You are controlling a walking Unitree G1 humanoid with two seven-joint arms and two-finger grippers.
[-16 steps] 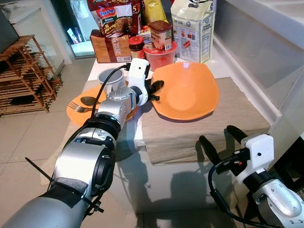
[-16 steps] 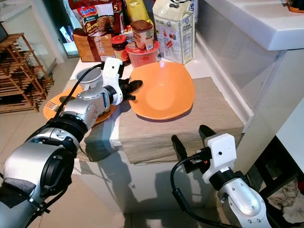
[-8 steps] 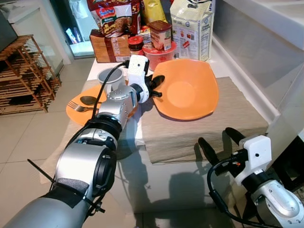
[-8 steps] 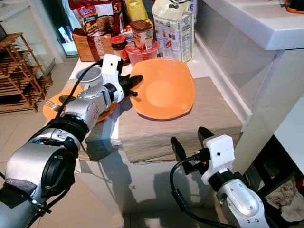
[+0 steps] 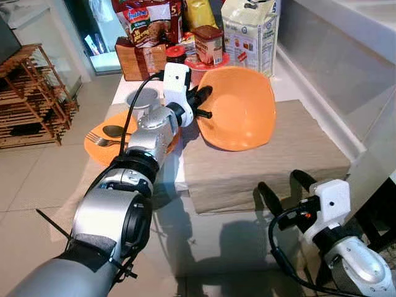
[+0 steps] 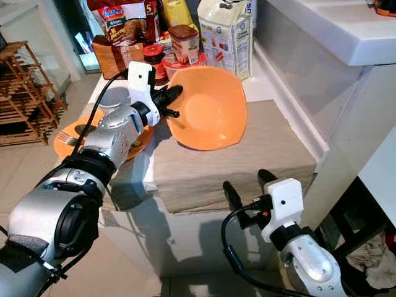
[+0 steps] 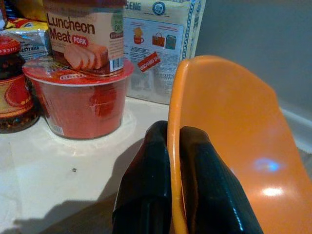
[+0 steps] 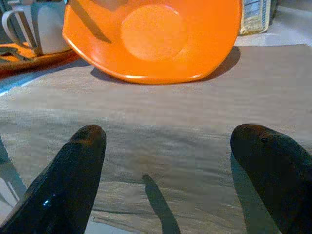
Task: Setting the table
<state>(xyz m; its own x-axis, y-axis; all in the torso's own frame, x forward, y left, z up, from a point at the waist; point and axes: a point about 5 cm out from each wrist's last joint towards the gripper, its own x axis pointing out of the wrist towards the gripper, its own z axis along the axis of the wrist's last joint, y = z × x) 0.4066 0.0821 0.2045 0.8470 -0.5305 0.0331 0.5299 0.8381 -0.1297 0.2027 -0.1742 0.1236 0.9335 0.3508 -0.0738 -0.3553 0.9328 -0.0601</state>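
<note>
Bowl (image 5: 238, 108), orange, upper centre of frame, now tilted up off the placemat (image 5: 272, 161) since a second ago, my left gripper (image 5: 203, 104) clamped on its rim; right gripper (image 5: 286, 190) waits spread at lower right, so lifting is underway.

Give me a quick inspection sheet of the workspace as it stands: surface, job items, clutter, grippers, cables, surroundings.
Surface: white table with a beige placemat across its front.
Job's things: orange bowl tilted up on edge over the placemat; orange plate on the robot's left carrying a fork and spoon; grey mug on the plate.
Clutter: luncheon meat tin atop a red tub, red-lidded jar, food bags and boxes along the back.
Grippers: left gripper pinching the bowl's rim; right gripper open, hovering at the placemat's front edge.
Cables: black cables on both wrists.
Surroundings: wooden rack on a tiled floor, white counter at right.
</note>
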